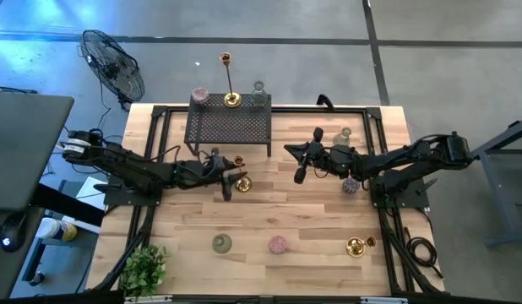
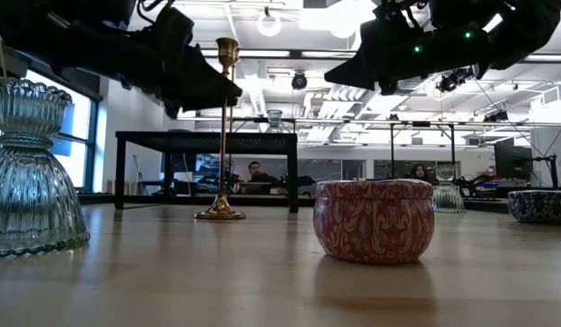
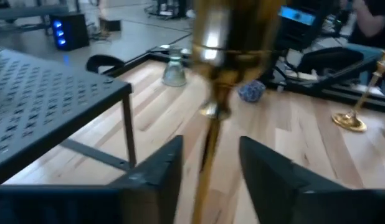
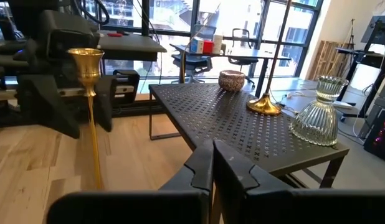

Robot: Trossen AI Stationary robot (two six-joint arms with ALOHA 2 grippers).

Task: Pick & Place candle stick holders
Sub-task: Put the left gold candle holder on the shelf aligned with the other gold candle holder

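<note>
A tall slim gold candlestick (image 1: pixel 241 172) stands upright on its round base (image 2: pixel 220 213) on the table, just in front of the black mesh rack (image 1: pixel 227 125). My left gripper (image 3: pixel 211 148) is open and comes in level from the table's left. Its fingers stand on either side of the candlestick's stem (image 3: pixel 208 155) with a gap on each side. My right gripper (image 4: pixel 212 158) is shut and hovers right of centre (image 1: pixel 300 162), holding nothing. On the rack stand a pink round holder (image 1: pixel 199 95), another tall gold candlestick (image 1: pixel 231 84) and a glass holder (image 1: pixel 259 93).
Near the front edge stand a green glass holder (image 1: pixel 221 244), a pink round one (image 1: pixel 278 245) and a squat gold one (image 1: pixel 356 247). A glass holder (image 1: pixel 344 135) and a blue-patterned round one (image 1: pixel 351 184) sit by my right arm. A leafy plant (image 1: pixel 144 268) fills the near left corner.
</note>
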